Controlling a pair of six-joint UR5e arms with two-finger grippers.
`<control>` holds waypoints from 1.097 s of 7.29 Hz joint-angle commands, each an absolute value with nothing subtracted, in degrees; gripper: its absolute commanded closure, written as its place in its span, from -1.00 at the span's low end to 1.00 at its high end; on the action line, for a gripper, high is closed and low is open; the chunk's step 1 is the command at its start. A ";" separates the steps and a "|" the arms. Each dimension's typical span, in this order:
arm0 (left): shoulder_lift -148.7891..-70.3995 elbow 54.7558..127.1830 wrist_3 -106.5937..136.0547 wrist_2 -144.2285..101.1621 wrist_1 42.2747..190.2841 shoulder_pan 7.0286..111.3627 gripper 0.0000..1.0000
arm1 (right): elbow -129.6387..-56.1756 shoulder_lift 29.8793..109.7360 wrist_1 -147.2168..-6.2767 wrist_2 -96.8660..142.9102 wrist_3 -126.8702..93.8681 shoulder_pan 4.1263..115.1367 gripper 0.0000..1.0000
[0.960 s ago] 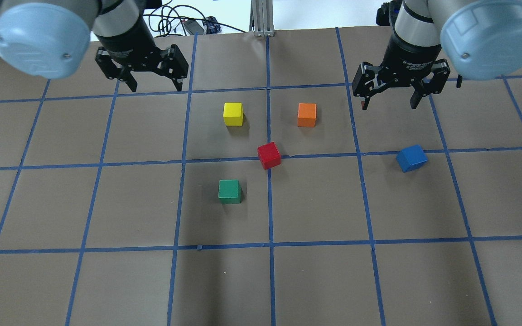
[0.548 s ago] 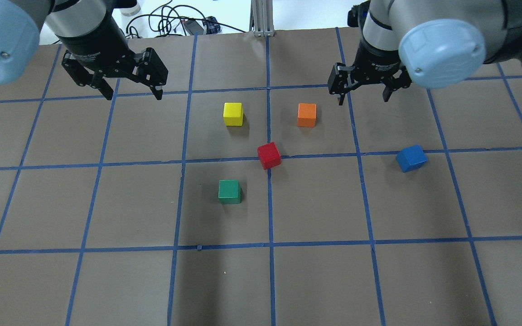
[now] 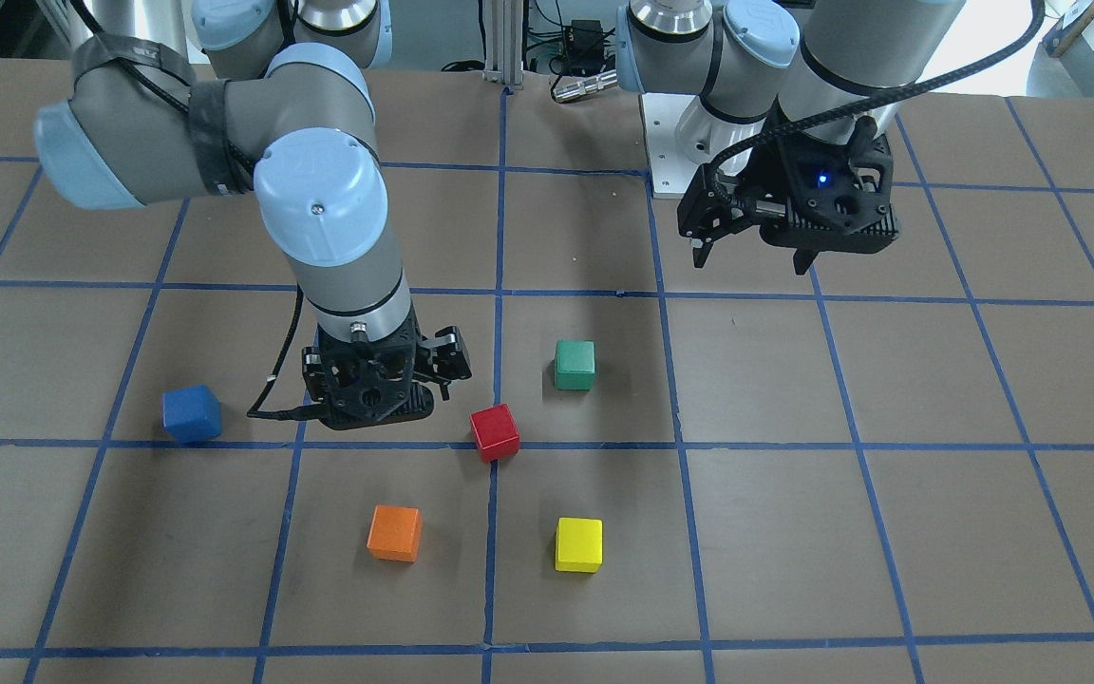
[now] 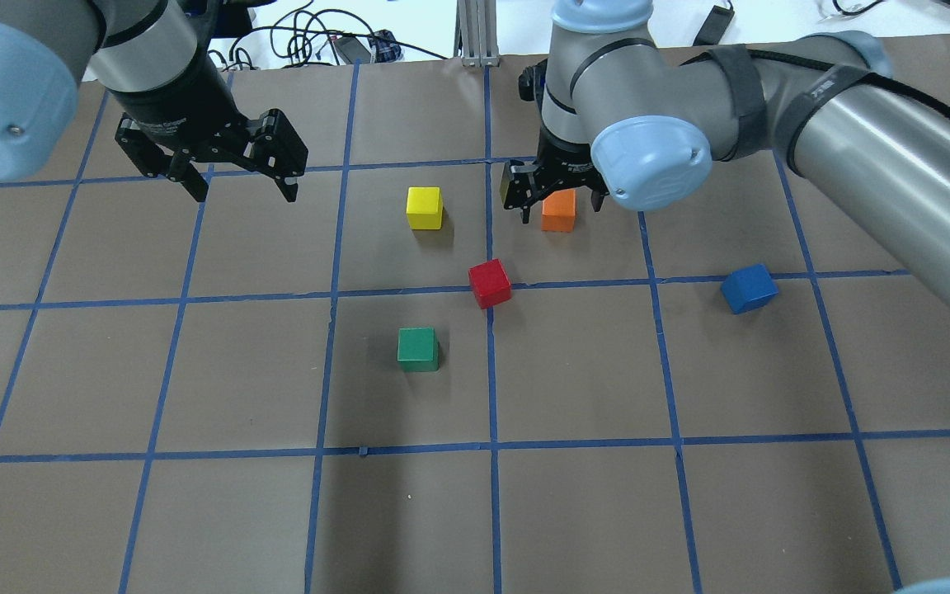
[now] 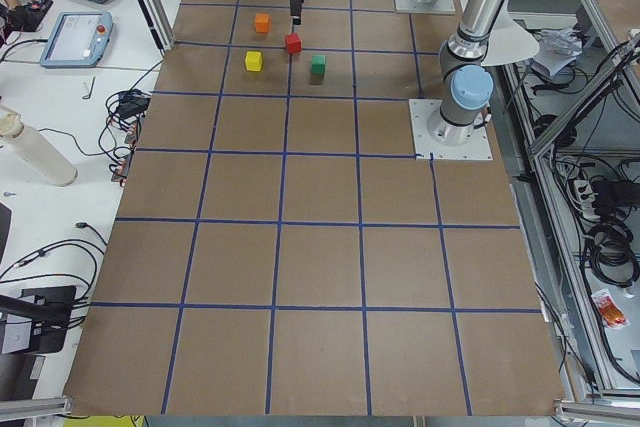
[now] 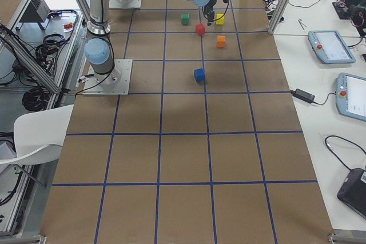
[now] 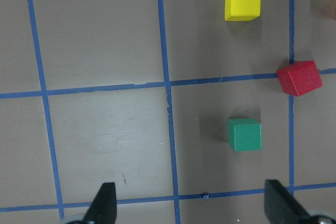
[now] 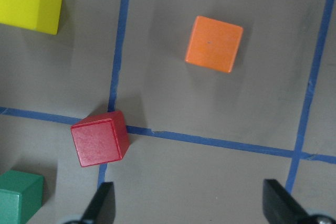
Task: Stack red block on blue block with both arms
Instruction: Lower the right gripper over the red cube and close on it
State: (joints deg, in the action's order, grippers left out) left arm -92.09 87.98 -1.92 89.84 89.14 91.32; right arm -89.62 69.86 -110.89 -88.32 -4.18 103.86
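Note:
The red block point(image 4: 490, 283) lies on a blue tape line near the table's middle; it also shows in the front view point(image 3: 495, 431) and both wrist views point(image 8: 100, 138) point(image 7: 299, 77). The blue block point(image 4: 749, 288) sits apart to the right, but to the left in the front view point(image 3: 192, 414). My right gripper point(image 4: 559, 206) hangs open and empty above the table, beside the red block and toward the orange cube; its fingertips point(image 8: 102, 203) frame the bottom of the right wrist view. My left gripper point(image 4: 242, 191) is open and empty, high over the back left.
A yellow cube point(image 4: 425, 207), an orange cube point(image 4: 558, 213) and a green cube point(image 4: 417, 348) stand around the red block. Brown paper with blue tape grid lines point(image 4: 491, 445) covers the table. Cables point(image 4: 318, 41) lie beyond the far edge.
My right arm has swung left from the back right toward the middle, and its gripper now hangs by the orange cube. My left gripper shifted left earlier, then held still. The blocks have not moved.

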 commanded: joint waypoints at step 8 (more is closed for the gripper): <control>-90.35 90.00 -1.67 90.26 86.92 91.23 -1.00 | -89.73 57.57 -121.99 -86.92 -4.04 109.07 -1.00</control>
State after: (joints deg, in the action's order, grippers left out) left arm -90.41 89.86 -1.65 90.27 87.04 91.27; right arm -89.67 58.39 -120.75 -87.31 -3.98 109.05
